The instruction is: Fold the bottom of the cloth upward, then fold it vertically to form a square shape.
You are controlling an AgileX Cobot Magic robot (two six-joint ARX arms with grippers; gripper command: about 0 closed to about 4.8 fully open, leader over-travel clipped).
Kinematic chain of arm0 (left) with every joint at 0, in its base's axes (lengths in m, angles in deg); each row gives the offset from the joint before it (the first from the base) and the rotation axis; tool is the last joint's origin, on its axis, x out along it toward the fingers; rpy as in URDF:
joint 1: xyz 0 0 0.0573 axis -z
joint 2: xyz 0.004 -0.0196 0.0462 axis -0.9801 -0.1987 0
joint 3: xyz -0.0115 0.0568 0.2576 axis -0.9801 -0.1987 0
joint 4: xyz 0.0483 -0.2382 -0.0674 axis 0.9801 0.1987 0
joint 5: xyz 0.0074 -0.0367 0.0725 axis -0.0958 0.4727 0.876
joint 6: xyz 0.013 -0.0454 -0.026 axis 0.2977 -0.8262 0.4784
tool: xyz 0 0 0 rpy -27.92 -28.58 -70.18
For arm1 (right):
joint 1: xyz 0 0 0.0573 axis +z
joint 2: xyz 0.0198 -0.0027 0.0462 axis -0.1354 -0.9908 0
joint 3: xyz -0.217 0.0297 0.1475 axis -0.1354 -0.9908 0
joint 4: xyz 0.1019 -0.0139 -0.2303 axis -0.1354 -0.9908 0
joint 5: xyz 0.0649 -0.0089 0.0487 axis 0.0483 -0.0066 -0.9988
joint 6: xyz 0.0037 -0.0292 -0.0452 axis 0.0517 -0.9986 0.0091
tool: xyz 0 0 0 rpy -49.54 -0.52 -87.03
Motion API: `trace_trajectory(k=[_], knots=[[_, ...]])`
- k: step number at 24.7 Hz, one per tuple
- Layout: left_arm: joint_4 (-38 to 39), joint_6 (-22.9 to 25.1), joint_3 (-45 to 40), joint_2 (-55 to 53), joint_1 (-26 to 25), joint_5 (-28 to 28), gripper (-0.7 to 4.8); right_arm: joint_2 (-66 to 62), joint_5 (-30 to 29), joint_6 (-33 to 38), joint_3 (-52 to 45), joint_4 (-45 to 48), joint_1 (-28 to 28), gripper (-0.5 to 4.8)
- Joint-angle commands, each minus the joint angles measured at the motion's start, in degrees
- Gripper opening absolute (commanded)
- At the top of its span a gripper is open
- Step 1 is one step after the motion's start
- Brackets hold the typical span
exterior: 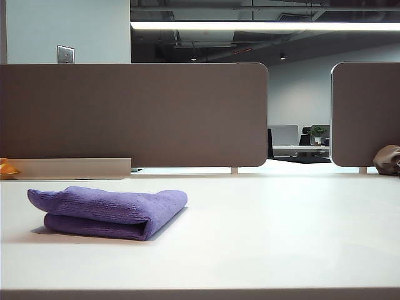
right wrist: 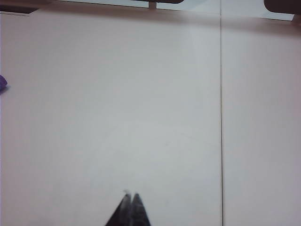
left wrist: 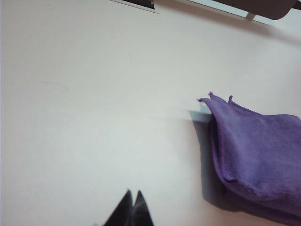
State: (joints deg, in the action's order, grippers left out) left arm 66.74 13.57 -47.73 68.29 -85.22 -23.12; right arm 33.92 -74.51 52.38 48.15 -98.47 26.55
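The purple cloth (exterior: 109, 212) lies folded in several layers on the left part of the white table (exterior: 269, 237), its rounded fold edge facing right. The left wrist view shows the cloth (left wrist: 258, 155) as a thick folded stack with two hem corners sticking out. My left gripper (left wrist: 133, 193) is shut and empty, hanging over bare table well apart from the cloth. My right gripper (right wrist: 131, 195) is also shut and empty over bare table; only a purple sliver of the cloth (right wrist: 2, 83) shows at that view's edge. Neither arm appears in the exterior view.
Grey partition panels (exterior: 134, 112) stand along the table's far edge. A brown-grey lumpy object (exterior: 388, 160) sits at the far right, and an orange item (exterior: 7, 169) at the far left beside a pale tray (exterior: 75, 167). A seam (right wrist: 221, 117) runs across the tabletop.
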Motion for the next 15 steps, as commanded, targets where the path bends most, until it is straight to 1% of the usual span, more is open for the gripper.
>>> trace_trajectory(k=[1,5,9,10,12,13,15], knots=[[-2.1,-0.2,0.1,0.0,0.0,-0.2,-0.04,-0.1,-0.2,-0.2,-0.1,-0.1,0.0,-0.06],[-4.4,-0.2,0.1,0.2,0.0,-0.8,-0.04,-0.1,-0.2,-0.2,-0.1,-0.1,0.0,-0.06],[-4.3,-0.2,0.1,0.2,0.0,-0.8,-0.04,-0.1,-0.2,-0.2,-0.1,-0.1,0.0,-0.06],[-3.9,0.0,0.1,0.2,0.0,-0.1,-0.04,-0.1,-0.2,-0.2,-0.1,-0.1,0.0,-0.06],[-2.7,2.3,0.1,0.2,0.0,0.6,-0.04,-0.1,-0.2,-0.2,-0.1,-0.1,0.0,-0.06],[-2.3,4.2,0.1,0.2,0.0,0.9,-0.04,-0.1,-0.2,-0.2,-0.1,-0.1,0.0,-0.06],[-1.8,10.0,0.1,0.2,0.0,3.1,-0.04,-0.1,-0.2,-0.2,-0.1,-0.1,0.0,-0.06]])
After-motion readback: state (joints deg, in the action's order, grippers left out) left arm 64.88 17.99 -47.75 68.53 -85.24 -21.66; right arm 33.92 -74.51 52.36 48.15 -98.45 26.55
